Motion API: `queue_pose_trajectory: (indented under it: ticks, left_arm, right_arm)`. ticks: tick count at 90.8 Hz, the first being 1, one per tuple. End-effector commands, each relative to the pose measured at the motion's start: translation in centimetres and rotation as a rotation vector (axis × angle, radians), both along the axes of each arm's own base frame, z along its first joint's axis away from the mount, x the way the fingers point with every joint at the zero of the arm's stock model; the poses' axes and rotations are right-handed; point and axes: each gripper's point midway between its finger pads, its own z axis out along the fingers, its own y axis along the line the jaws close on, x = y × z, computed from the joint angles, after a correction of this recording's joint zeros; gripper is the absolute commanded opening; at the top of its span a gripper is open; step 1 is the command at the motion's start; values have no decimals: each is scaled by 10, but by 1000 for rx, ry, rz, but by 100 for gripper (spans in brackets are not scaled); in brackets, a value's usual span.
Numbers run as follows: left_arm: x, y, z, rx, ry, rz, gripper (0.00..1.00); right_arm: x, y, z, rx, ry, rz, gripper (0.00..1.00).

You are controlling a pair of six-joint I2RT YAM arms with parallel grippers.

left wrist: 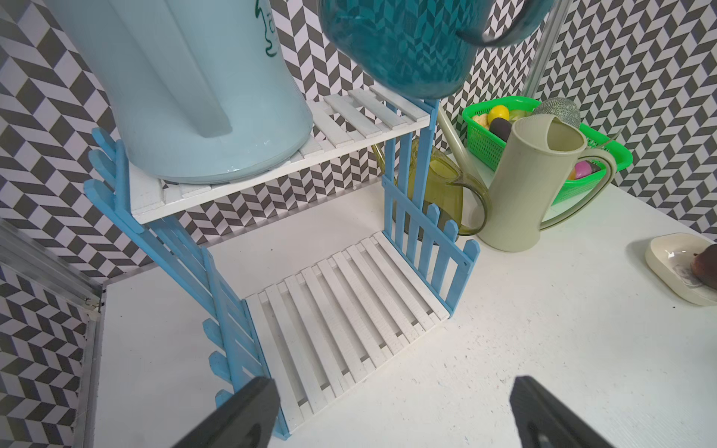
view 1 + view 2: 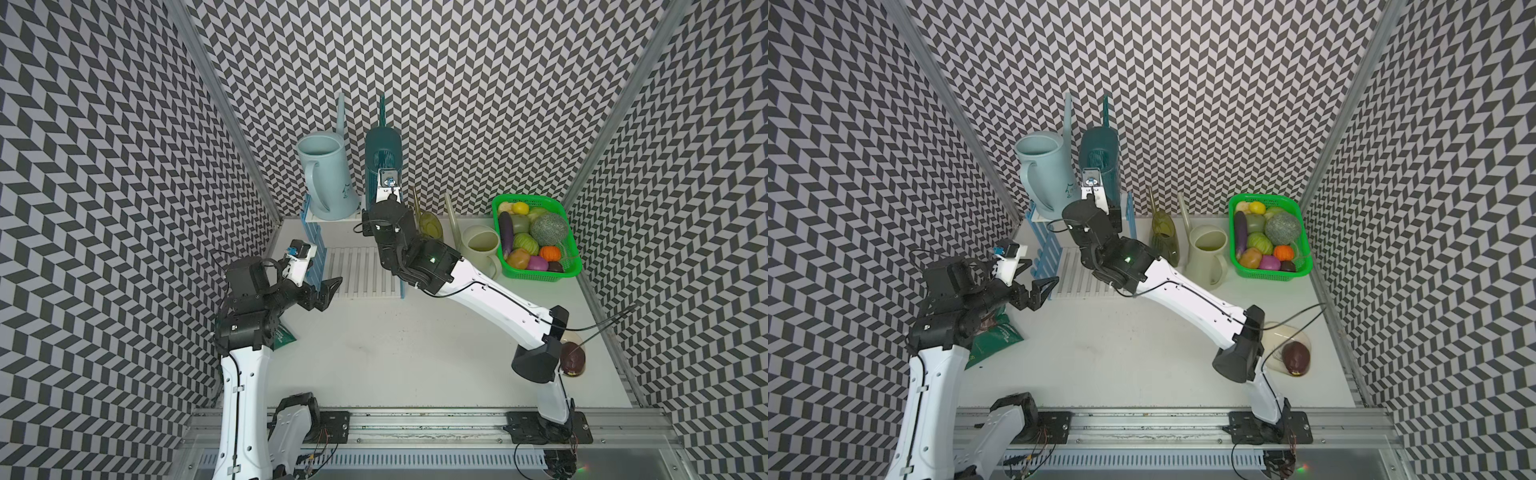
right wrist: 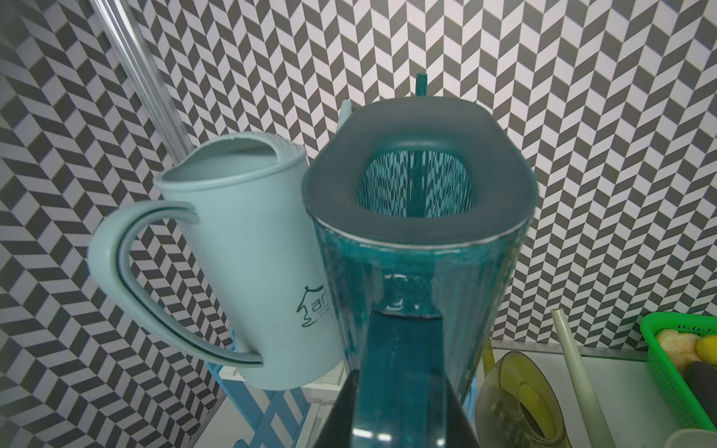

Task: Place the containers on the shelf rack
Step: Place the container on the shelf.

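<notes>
- Teal can (image 3: 419,271) hangs tilted in my right pincer (image 3: 395,403), clamped on its handle, just above the rack's (image 1: 341,306) top shelf
- Blue can (image 2: 326,174) stands on that shelf beside it
- Olive can (image 2: 1165,237) and cream can (image 2: 1208,257) stand on the tabletop (image 2: 395,353), right of the rack
- My left pincer (image 1: 394,384) gapes wide near the lower shelf's front

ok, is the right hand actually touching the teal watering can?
Touching. The right wrist view shows the right hand closed on the handle of the dark teal watering can, with a black finger pressed against each side of it.
</notes>
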Motion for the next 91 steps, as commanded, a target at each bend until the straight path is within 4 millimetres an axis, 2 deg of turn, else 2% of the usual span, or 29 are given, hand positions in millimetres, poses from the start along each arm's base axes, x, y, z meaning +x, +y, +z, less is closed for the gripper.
queue_pose_trajectory:
  ticks: [1,28,58,91]
  left_arm:
    - [2,-1,2,-10,-16,-10,100]
    - [1,-2,1,-16,-18,-14,100]
    - [3,-2,-2,-28,-4,-17,100]
    - [5,-3,-6,-37,5,-23,100]
  right_arm:
    - [3,-1,34,103,-71,14,4]
    - [22,-5,22,89,-50,-4,4]
    - [35,-1,15,97,-49,-5,4]
    - [36,3,7,121,-23,9,6]
